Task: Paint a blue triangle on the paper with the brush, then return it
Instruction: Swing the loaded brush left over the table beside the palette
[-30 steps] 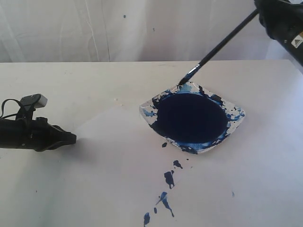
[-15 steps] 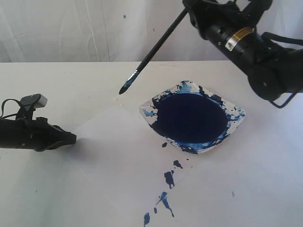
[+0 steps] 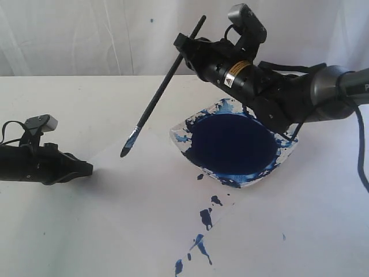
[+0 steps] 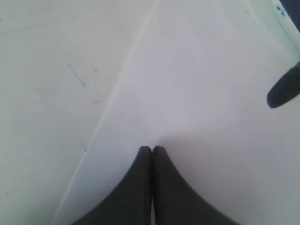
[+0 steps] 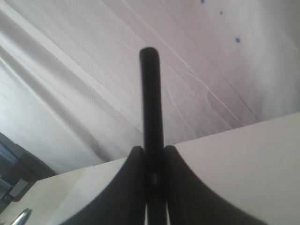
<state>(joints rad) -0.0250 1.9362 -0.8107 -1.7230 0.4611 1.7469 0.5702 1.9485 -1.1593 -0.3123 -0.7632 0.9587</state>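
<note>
Gripping brush (image 3: 159,100): right gripper (image 5: 152,151), seemingly closed tight.

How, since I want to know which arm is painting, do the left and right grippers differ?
The right gripper is shut on the brush, while the left gripper is shut on nothing. The right gripper is raised well above the table, angling the brush's tip down toward the paper. The left gripper lies low, near the paper's edge. Both are black, with fingers closed.

A lab-style test setup: white table (image 3: 57,104), draped white backdrop (image 3: 86,34).
</note>
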